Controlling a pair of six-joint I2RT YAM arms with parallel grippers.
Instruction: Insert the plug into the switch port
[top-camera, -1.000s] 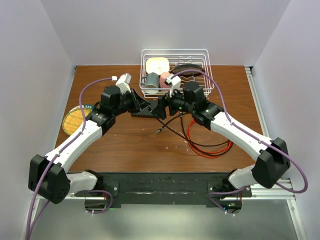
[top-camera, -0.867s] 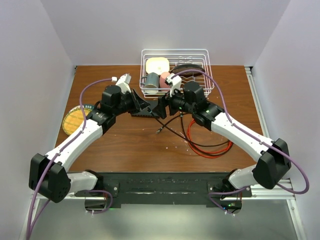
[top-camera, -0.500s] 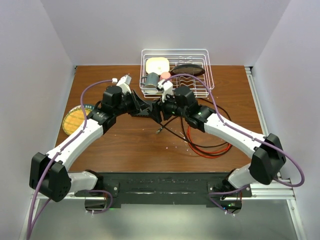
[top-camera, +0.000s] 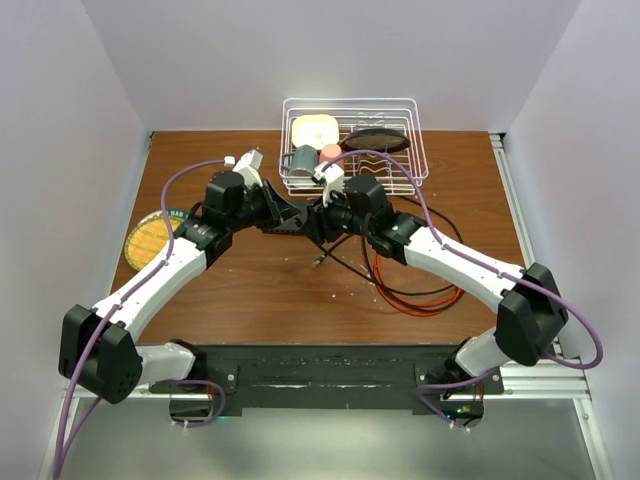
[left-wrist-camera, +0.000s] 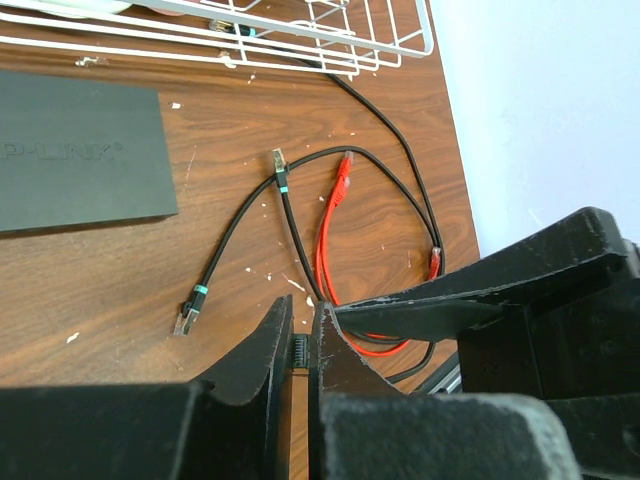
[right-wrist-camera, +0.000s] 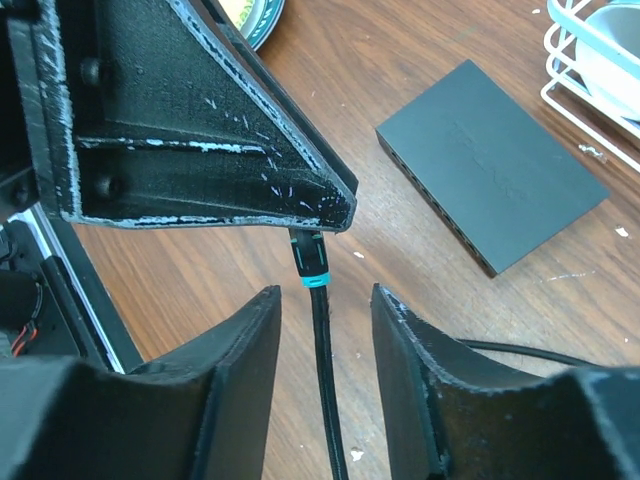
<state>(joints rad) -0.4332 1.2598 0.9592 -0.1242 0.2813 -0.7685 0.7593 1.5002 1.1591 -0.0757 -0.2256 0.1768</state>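
The left hand (left-wrist-camera: 300, 325) was clamped on the plug (right-wrist-camera: 308, 252), short of the switch (right-wrist-camera: 495, 165), on its socket side, not touching. The right hand (right-wrist-camera: 322, 320) straddled the cable (right-wrist-camera: 327, 400), jaws apart. A skewed pinch there could twist the plug and spoil its line into the switch.

A white wire basket (top-camera: 350, 100) sits behind a looped red cable (left-wrist-camera: 343, 182).

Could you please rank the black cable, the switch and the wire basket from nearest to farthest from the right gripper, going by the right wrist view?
From the right gripper:
1. The black cable, between its open fingers.
2. The switch, ahead and to the right.
3. The wire basket, beyond the switch, top right corner.
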